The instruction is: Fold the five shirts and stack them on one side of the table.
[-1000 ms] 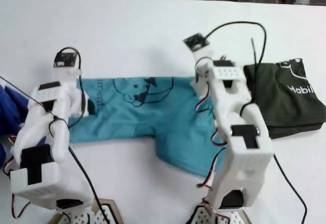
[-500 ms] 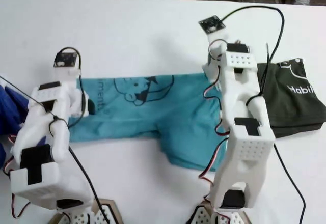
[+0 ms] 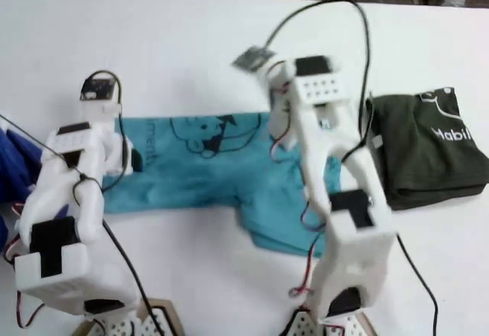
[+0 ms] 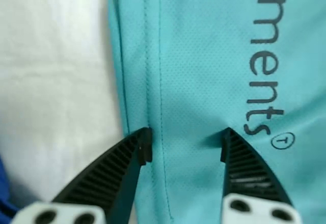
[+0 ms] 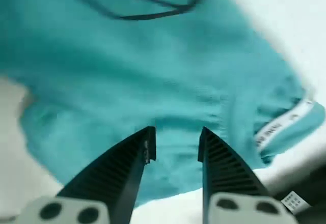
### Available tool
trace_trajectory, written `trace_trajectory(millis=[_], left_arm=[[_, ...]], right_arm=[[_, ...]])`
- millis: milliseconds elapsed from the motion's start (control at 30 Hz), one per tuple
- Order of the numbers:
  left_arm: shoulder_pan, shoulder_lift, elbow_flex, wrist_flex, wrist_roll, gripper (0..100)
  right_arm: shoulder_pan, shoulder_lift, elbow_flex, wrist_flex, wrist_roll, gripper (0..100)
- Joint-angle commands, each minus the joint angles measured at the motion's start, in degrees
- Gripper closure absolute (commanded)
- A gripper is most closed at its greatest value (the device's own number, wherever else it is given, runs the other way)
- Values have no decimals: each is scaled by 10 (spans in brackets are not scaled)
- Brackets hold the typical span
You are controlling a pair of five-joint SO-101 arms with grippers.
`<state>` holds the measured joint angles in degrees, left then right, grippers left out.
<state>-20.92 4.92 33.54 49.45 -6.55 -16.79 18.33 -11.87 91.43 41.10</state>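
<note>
Swinging inward since the earlier frames, your right arm (image 3: 336, 198) is now hanging over the middle of the teal shirt (image 3: 199, 168) instead of its outer end, and the cloth on that side is lying much as before; your left arm is staying where it was.

Your right gripper (image 5: 175, 142) is pointing down at the teal shirt with its jaws standing a little apart; teal fabric is showing in the gap, and you cannot tell whether the tips are touching it; a white collar label (image 5: 285, 122) is peeking out just to one side of that gripper.

Your left gripper (image 4: 186, 142) is holding its jaws wide apart, both tips pressing onto the shirt close to its stitched edge, with a flat strip of fabric lying between them; dark lettering is running just beyond one tip.

Past your right gripper, on its outer side and apart from it, a folded dark green shirt (image 3: 428, 153) is resting on the white table (image 3: 191, 38); out beyond your left arm a blue cloth (image 3: 11, 160) is lying at the table's edge.
</note>
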Motion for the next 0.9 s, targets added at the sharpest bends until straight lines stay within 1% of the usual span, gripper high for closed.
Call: trace_trajectory(millis=[0, 67, 200, 300, 400, 667, 767, 867], left_arm=[[6, 0, -17, -2, 4, 758], [6, 1, -17, -2, 4, 758], [6, 1, -17, -3, 4, 758], [6, 1, -18, -3, 4, 758], [6, 1, -18, -4, 4, 758], [6, 1, -19, -4, 4, 758], [6, 1, -19, -4, 4, 758], [6, 1, -19, -4, 4, 758]], right_arm=[[-43, -132, 138, 4, 51, 847], [-55, -175, 232, -17, 67, 846], [-58, -242, 386, -75, 71, 845], [-59, -282, 464, -102, 71, 803], [-73, -310, 517, -111, 72, 757], [-156, -345, 607, -137, 68, 751], [-169, -344, 641, -169, 68, 751], [-169, -343, 678, -225, 68, 751]])
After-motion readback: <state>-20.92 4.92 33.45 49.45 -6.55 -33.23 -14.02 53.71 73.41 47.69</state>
